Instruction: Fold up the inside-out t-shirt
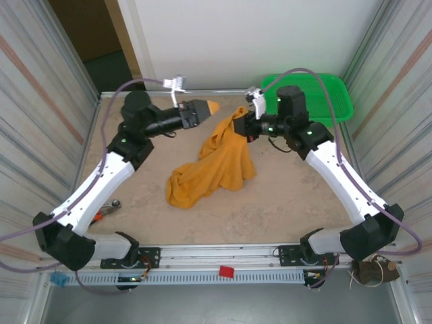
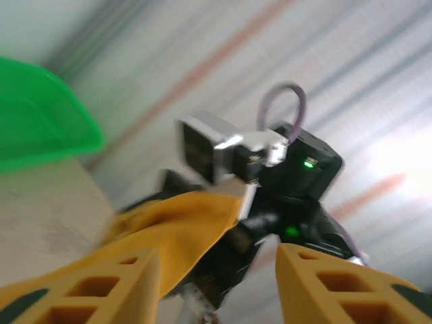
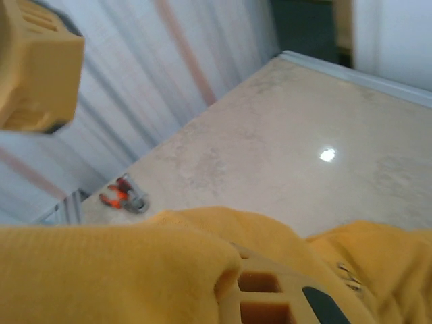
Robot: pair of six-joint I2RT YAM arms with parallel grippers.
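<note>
From my station, the overhead view shows the inside-out t-shirt near the middle of the desk. It is half raised: one end is pulled up into a narrow peak towards the far side, and the rest slumps down and to the left in a crumpled, mustard-orange heap on the desk surface. My right gripper is at that peak with its jaws closed on the cloth. Through the right wrist camera I see the fabric bunched over and around one of its own fingers, so the pinch looks firm, though I cannot make out which part of the shirt it has. I cannot find the tag or the print in any view. My left gripper is up off the desk, just to the left of the peak and pointing at it. In its wrist view the two orange fingers stand apart with nothing clamped between them. A strip of the shirt runs from the right gripper down past the left-hand finger in that view, but the picture is blurred and I cannot tell whether cloth and finger touch. A green tray sits at the far right corner of the desk, well apart from the shirt. A small tool with orange on it lies on the desk near the left arm, clear of the cloth.
</note>
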